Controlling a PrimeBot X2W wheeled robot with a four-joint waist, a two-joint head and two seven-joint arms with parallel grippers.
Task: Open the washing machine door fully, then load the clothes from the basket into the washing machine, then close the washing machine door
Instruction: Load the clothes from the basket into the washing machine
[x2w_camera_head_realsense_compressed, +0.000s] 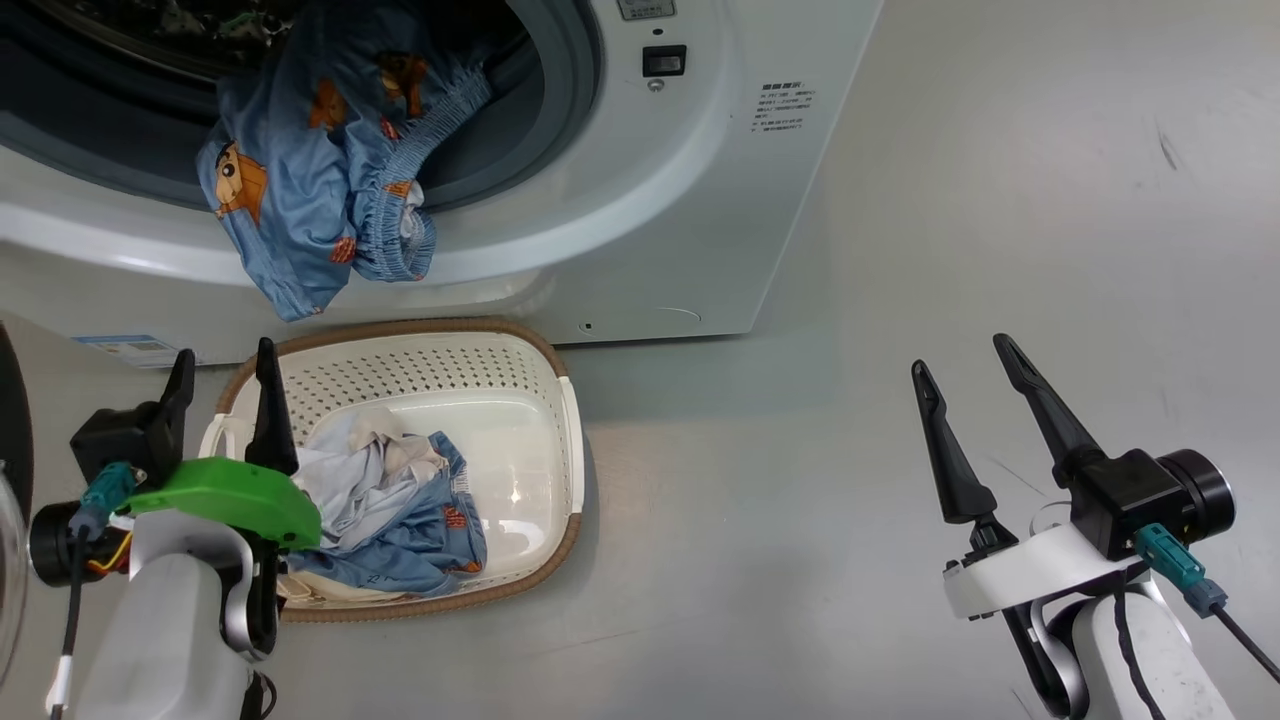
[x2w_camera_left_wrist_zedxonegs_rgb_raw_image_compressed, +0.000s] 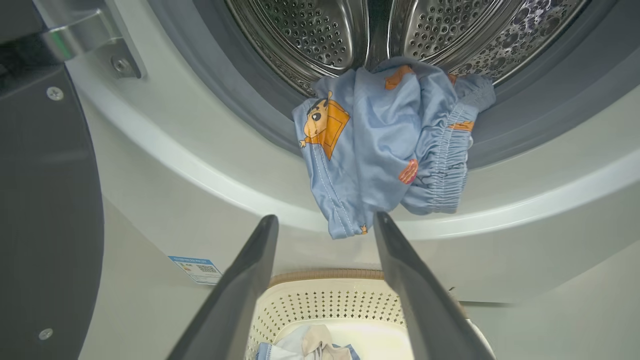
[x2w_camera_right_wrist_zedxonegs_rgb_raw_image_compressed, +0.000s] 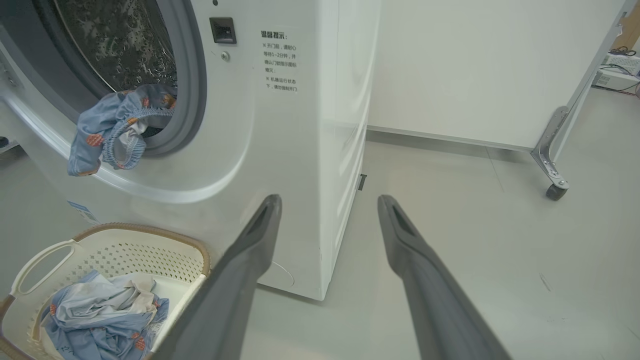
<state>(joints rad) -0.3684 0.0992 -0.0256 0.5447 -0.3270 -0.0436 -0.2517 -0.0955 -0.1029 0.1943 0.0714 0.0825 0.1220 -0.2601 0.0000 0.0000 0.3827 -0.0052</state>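
- the big white front-loading washing machine (x2w_camera_head_realsense_compressed: 700, 200) stands on the pale grey floor (x2w_camera_head_realsense_compressed: 1000, 250). its large round door with glossy black rim (x2w_camera_left_wrist_zedxonegs_rgb_raw_image_compressed: 45, 200) is swung open to the robot's left on a metal hinge (x2w_camera_left_wrist_zedxonegs_rgb_raw_image_compressed: 85, 37).
- one light blue fabric garment with orange prints (x2w_camera_head_realsense_compressed: 320, 170) hangs over the grey rubber gasket (x2w_camera_left_wrist_zedxonegs_rgb_raw_image_compressed: 240, 100). it lies partly inside the shiny perforated steel drum (x2w_camera_left_wrist_zedxonegs_rgb_raw_image_compressed: 310, 30) and partly draped down the front panel.
- the small cream-white perforated plastic basket with brown woven-look rim (x2w_camera_head_realsense_compressed: 520, 380) sits on the floor just in front of the machine, below the drum opening and the hanging garment.
- the other clothes (x2w_camera_head_realsense_compressed: 400, 510), of light blue, white and grey cloth, lie crumpled in the left part of the basket.
- left gripper (x2w_camera_head_realsense_compressed: 225, 350): the two long dark fingers stand apart and hold nothing. it hangs above the left end of the basket, fingers pointing toward the machine.
- right gripper (x2w_camera_head_realsense_compressed: 960, 352): fingers spread wide, nothing between them. it hangs over bare floor, well apart from the basket and to the right of the machine.
- a small blue sticker (x2w_camera_left_wrist_zedxonegs_rgb_raw_image_compressed: 195, 267) sits low on the front panel, left of the basket.
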